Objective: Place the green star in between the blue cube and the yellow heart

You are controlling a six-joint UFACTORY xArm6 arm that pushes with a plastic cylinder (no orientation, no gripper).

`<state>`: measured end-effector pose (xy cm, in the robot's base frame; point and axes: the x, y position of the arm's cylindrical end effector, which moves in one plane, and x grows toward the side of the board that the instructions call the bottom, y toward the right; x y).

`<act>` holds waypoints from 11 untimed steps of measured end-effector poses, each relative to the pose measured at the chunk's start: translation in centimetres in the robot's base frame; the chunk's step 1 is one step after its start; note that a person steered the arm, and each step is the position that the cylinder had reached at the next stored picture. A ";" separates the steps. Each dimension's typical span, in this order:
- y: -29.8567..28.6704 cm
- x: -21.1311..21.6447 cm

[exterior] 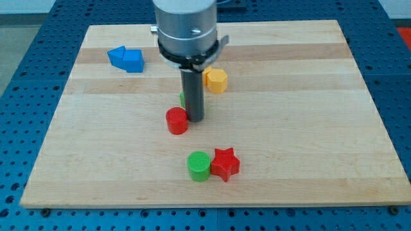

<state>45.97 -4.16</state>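
The green star shows only as a sliver at the left edge of my rod, which hides most of it. My tip rests on the board just right of the red cylinder and at the star's lower right. Two blue blocks touch near the view's top left, and the right one looks like the blue cube. A yellow block shows right of the rod. The yellow heart is partly hidden behind the arm.
A green cylinder and a red star sit touching near the view's bottom centre. The second blue block lies left of the cube. The wooden board sits on a blue perforated table.
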 end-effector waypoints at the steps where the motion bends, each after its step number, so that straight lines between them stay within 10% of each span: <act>1: -1.6 -2.6; 8: -2.0 -12.3; 11: -2.2 -6.7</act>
